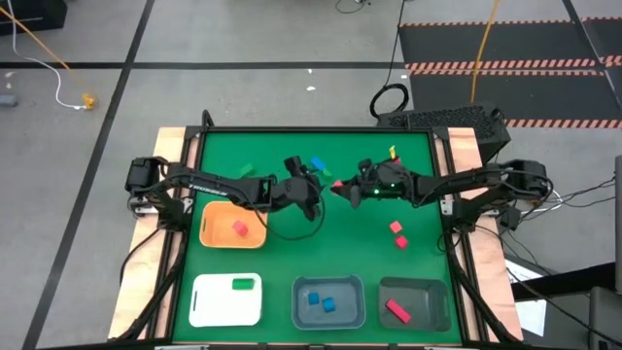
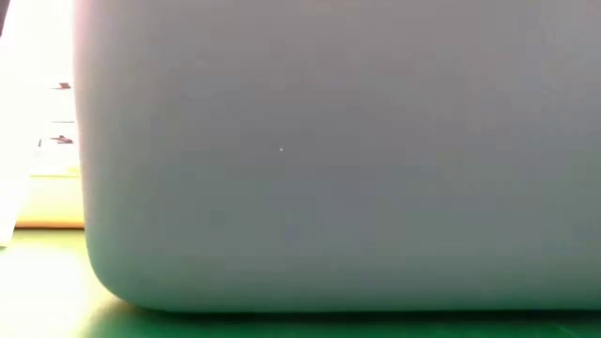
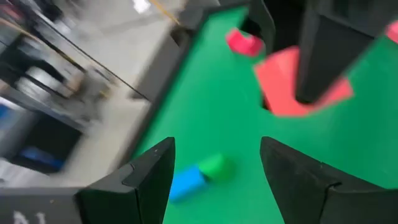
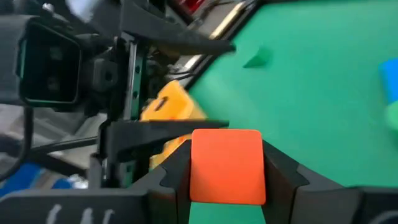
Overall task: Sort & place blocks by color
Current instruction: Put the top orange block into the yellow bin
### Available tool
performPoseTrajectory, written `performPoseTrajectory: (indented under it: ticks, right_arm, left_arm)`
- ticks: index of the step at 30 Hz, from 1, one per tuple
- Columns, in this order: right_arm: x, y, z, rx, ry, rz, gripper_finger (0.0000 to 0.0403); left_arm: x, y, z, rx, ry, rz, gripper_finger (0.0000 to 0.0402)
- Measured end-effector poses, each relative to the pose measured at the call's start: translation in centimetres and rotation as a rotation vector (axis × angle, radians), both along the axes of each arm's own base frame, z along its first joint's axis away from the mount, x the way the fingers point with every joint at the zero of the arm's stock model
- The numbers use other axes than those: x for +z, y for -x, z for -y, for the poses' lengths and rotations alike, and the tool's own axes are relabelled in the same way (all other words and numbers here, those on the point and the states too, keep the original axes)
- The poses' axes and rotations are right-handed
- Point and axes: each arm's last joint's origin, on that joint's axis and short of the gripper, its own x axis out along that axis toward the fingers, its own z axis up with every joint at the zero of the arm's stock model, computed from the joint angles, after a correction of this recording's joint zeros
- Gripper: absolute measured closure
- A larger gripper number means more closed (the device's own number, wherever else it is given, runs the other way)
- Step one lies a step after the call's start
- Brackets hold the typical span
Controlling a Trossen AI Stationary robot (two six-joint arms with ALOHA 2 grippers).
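Right gripper (image 4: pixel 227 180) clamps a red block (image 4: pixel 227 165) at mid-table, and the left gripper (image 3: pixel 214 177) faces it with fingers spread!

No readable writing anywhere, so straight to the trays along the green mat (image 1: pixel 418 185). The orange tray (image 1: pixel 231 225) at nine o'clock holds one red piece (image 1: pixel 239 227). At seven o'clock the white tray (image 1: pixel 225 299) carries a green piece (image 1: pixel 242 284). The blue-grey tray (image 1: pixel 328 301) at six holds two blue pieces (image 1: pixel 321 301), and the dark grey tray (image 1: pixel 415 303) at five holds a red bar (image 1: pixel 397 310). Both arms reach inward, nearly level, wrists almost meeting at the centre. The left one holds nothing, with a blue block (image 3: pixel 185 182) and a green block (image 3: pixel 214 167) touching just ahead. Two loose red blocks (image 1: pixel 398 233) lie at three o'clock. The low view shows only a tray wall.
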Motion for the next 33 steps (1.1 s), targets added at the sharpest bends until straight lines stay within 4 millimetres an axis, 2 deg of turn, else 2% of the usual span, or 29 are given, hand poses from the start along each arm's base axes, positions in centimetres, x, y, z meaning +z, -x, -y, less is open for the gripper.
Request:
performPoseTrajectory:
  ticks: [5, 13, 22, 33]
  right_arm:
    - [1.5, 0.6, 0.3, 0.02, -0.037, 0.069, 0.0288]
    - [2.6, 1.1, 0.8, 0.019, -0.047, 0.13, 0.0288]
    - [4.3, 1.0, 0.8, 0.022, -0.038, 0.308, 0.0288]
    - [5.4, 1.1, 0.7, 0.029, -0.01, 0.421, 0.0288]
  left_arm:
    - [0.8, -0.3, 2.0, -0.045, -0.133, 0.014, 0.0163]
    - [2.3, -0.6, 4.7, -0.099, -0.227, 0.129, 0.0163]
    - [3.6, -0.9, 4.1, -0.065, -0.242, 0.246, 0.0163]
    - [4.5, -1.1, 3.7, -0.103, -0.241, 0.34, 0.0163]
